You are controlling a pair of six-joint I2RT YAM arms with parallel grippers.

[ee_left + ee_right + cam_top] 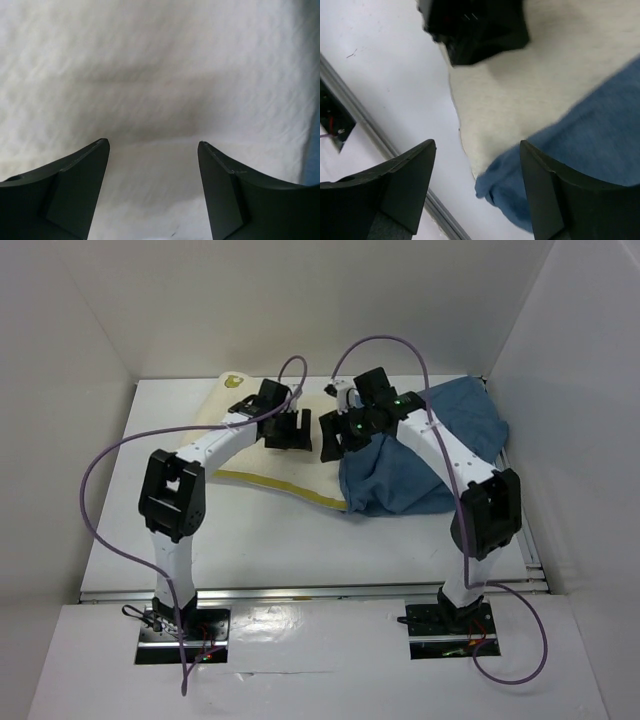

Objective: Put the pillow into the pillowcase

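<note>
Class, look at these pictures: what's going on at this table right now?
A blue pillowcase covers one end of the pillow; the rest of it lies bare. The robot's left end effector and right end effector both hang open just above the pillow, holding nothing.

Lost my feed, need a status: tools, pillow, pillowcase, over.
Left tool open, empty, over pillow. Right tool open, empty, at pillowcase edge. Pillow mostly bare, pillowcase overlapping its right end. Nothing in the way.
</note>
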